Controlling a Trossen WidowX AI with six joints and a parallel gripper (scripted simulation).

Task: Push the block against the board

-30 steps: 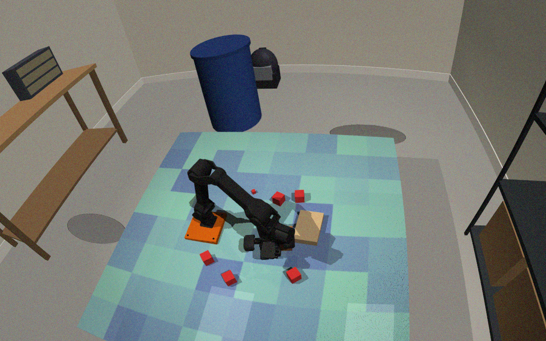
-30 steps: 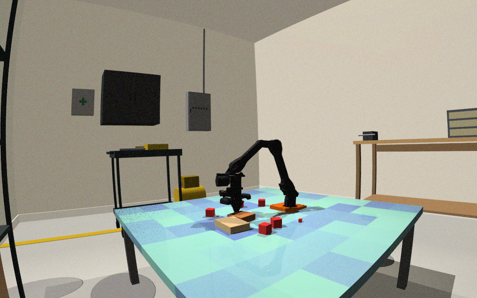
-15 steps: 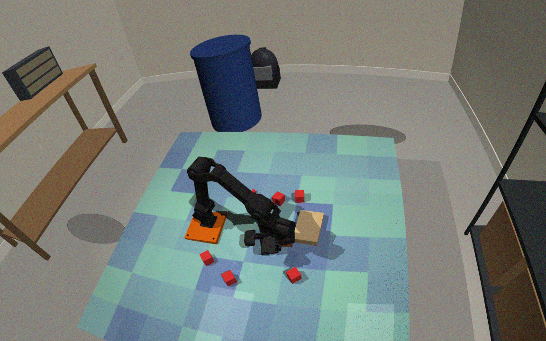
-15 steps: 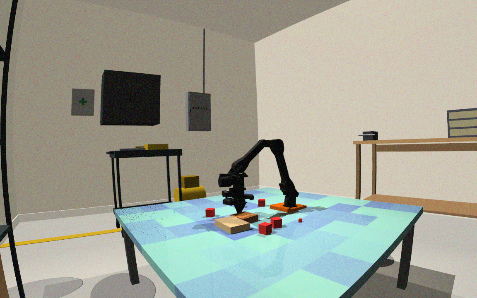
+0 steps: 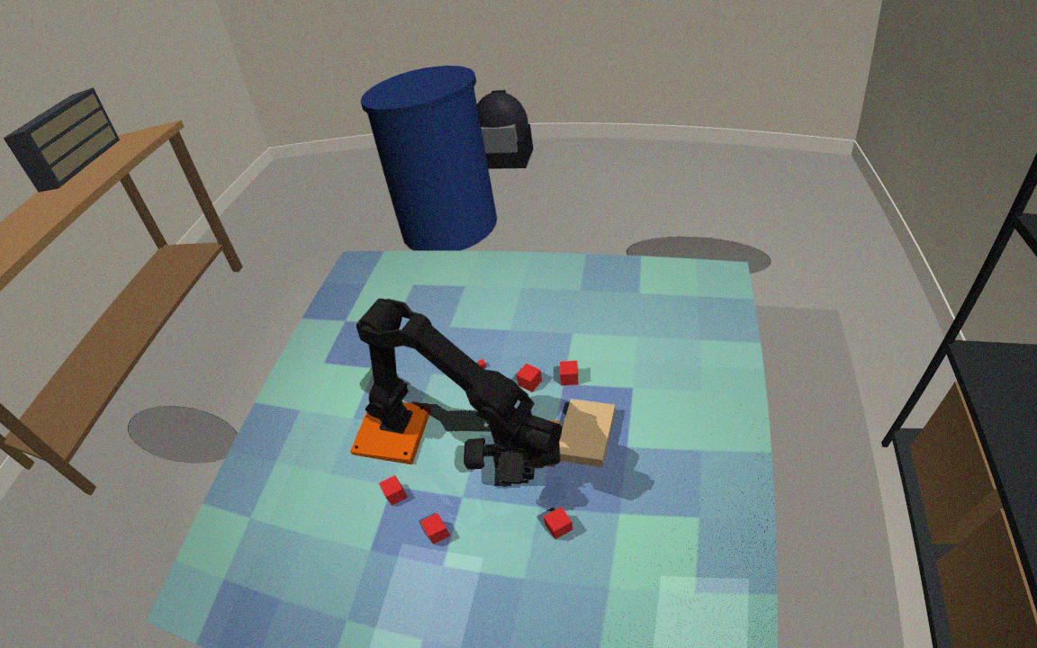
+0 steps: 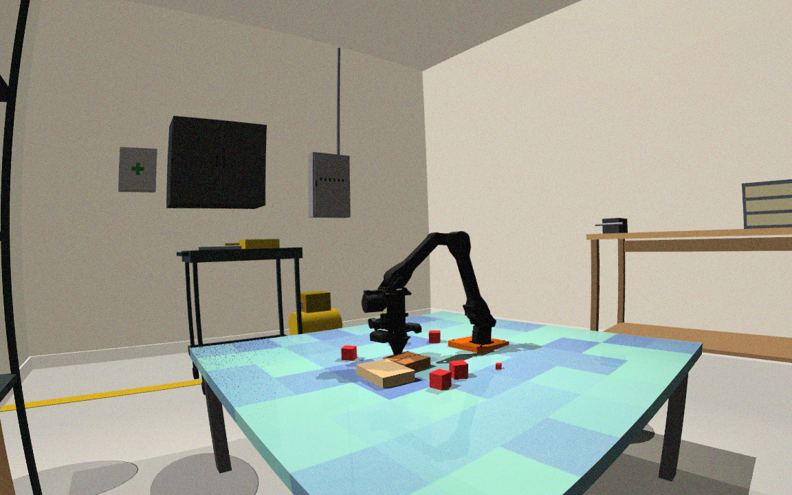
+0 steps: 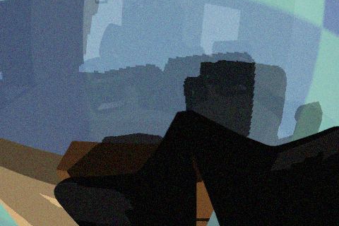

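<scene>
The square block (image 6: pixel 412 359) (image 7: pixel 81 152), brown, lies flat beside the board (image 5: pixel 588 431) (image 6: pixel 383 370) (image 7: pixel 21 187), a larger, light tan slab. In the exterior view the block is behind the board's rear right side, and they look very close. I cannot tell whether a whole side touches or any edges are even. My gripper (image 6: pixel 397 353) (image 7: pixel 184 118) is shut and empty, pointing down at the block's far side in the exterior view. Contact is unclear. In the top view the arm hides the fingertips and nearly all of the block; in the wrist view the fingers cover part of it.
Red cubes lie around the two parts: two (image 5: pixel 527 377) (image 5: pixel 569 372) behind them in the top view, one (image 5: pixel 557 522) (image 6: pixel 348 353) in front, and two (image 5: pixel 392 490) (image 5: pixel 434 527) near the orange arm base (image 5: pixel 387 439) (image 6: pixel 460 344). A tiny red cube (image 6: pixel 498 365) lies farther off.
</scene>
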